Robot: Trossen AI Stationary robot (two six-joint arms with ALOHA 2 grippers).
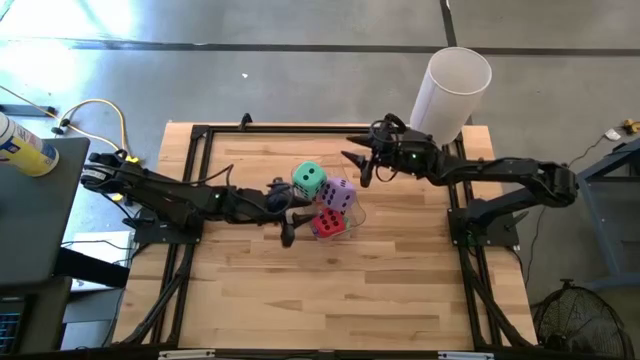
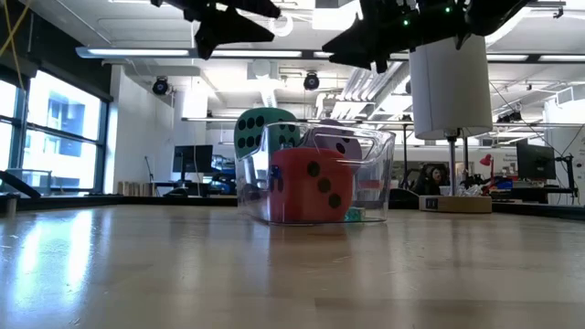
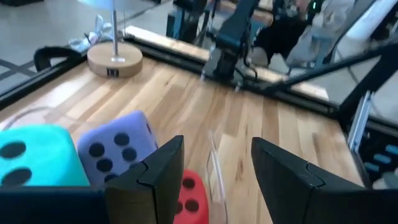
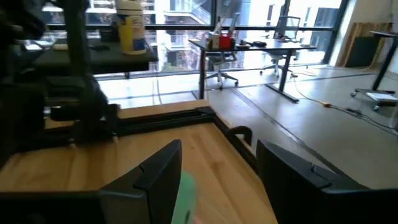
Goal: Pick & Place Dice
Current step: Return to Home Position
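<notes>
A table [image 1: 330, 300] of pale, straight-grained wooden planks is framed by black metal rails. Near its middle stands a clear, thin-walled plastic bin [image 2: 375, 174] with rounded corners. Three soft cubes with dark round pips are piled in it. The red die [image 2: 311, 187] is pressed against the wall facing the low view, the purple die [image 1: 338, 195] is lodged higher behind it, and the green die [image 1: 309, 179] is perched highest, on the side toward the left arm. The left pincer [image 1: 286, 212] is held above the table just beside the bin, its dark, blocky fingers spread wide with nothing gripped. The right pincer [image 1: 357, 168] is held near the bin, likewise spread and empty.
</notes>
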